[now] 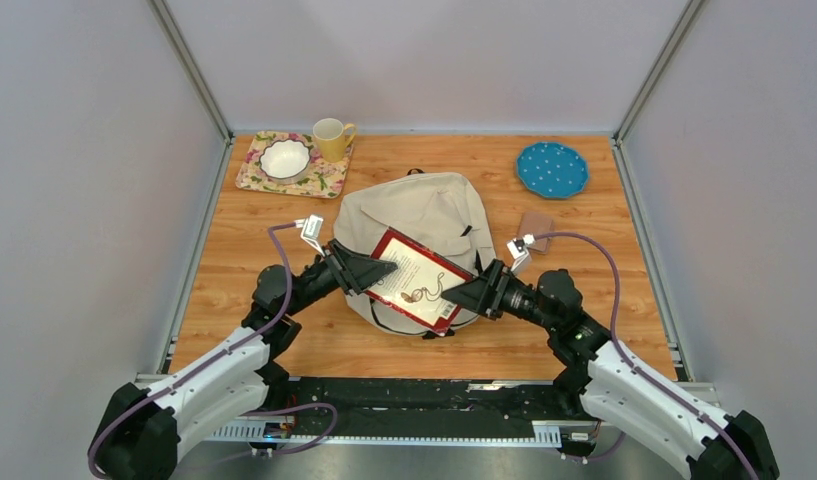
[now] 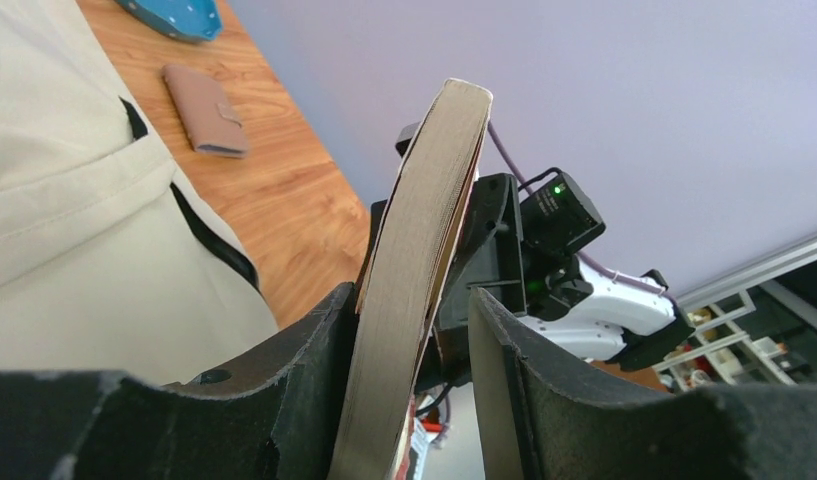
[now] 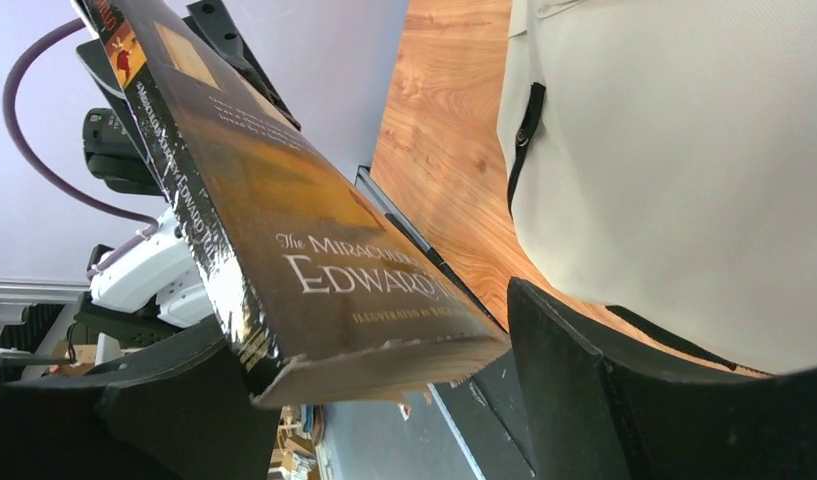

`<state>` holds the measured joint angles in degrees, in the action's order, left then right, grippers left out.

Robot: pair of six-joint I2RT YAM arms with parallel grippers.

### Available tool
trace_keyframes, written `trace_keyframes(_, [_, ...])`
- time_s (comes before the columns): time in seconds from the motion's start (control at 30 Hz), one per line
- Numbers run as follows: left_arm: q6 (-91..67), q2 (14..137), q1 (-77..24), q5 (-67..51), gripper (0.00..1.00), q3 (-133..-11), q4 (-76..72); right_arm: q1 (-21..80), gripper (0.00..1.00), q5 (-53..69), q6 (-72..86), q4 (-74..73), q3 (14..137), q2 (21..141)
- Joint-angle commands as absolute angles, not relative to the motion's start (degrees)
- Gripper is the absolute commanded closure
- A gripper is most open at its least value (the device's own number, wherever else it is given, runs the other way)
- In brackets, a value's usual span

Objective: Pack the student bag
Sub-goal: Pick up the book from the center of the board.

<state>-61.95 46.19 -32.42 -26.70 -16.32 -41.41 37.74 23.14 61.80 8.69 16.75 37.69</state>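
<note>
Cream bag (image 1: 424, 212) lies partly hidden behind one red book (image 1: 420, 278), its opening unseen. The left gripper (image 1: 390, 268) clamps the book; the right gripper (image 1: 450, 294) gapes wide around its corner.

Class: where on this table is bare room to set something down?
Bare wood left of the bag, nearer than the mat, and right of it, nearer than the wallet. Crowded: mid-table, where left arm and right arm meet at the book.

Part of student bag (image 1: 424, 210) behind book (image 1: 420, 280)
</note>
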Motion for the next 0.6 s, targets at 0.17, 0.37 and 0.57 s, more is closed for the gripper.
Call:
trace_keyframes(0.17, [-72.0,51.8,-32.4,-27.6,1.00,-13.6,-60.3,38.1,0.60,26.5,63.0,21.7,20.2,43.5])
trace_keyframes(0.37, [-61.4,48.3,-32.2,-26.5,0.58,-17.4,-40.9,38.1,1.00,23.4,59.9,12.4,21.5,37.6])
trace_keyframes(0.57, [-38.8,42.8,-32.2,-13.0,0.26,-29.3,1.6,37.9,1.00,4.9,55.3,-13.4,24.8,23.1])
